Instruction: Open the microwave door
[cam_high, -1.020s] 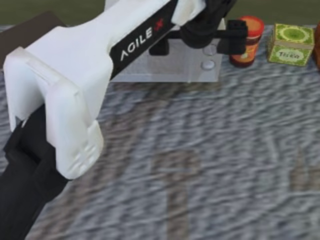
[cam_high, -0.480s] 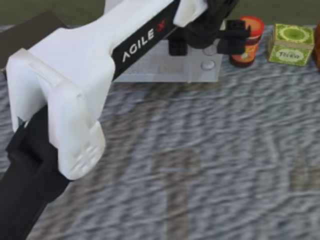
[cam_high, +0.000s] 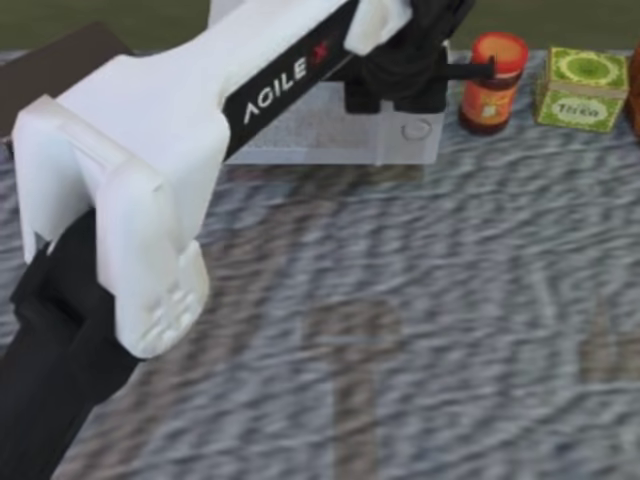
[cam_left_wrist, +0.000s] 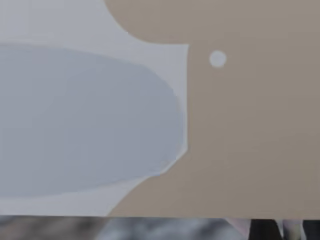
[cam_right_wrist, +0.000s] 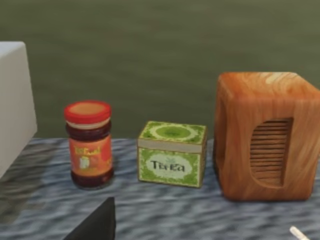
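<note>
the desk (cam_high: 450, 330) had a grey rippled top, with dull green behind its far edge. the microwave (cam_high: 330, 130) sat at the far edge, left of centre, its door (cam_high: 320, 128) facing forward. the left tool (cam_high: 392, 92) was at the door; i could not tell its opening. right of it stood a red-lidded jar (cam_right_wrist: 89, 145), a green tea box (cam_right_wrist: 171, 154) and a wooden box (cam_right_wrist: 265, 136). the right tool showed only a dark tip.
</note>
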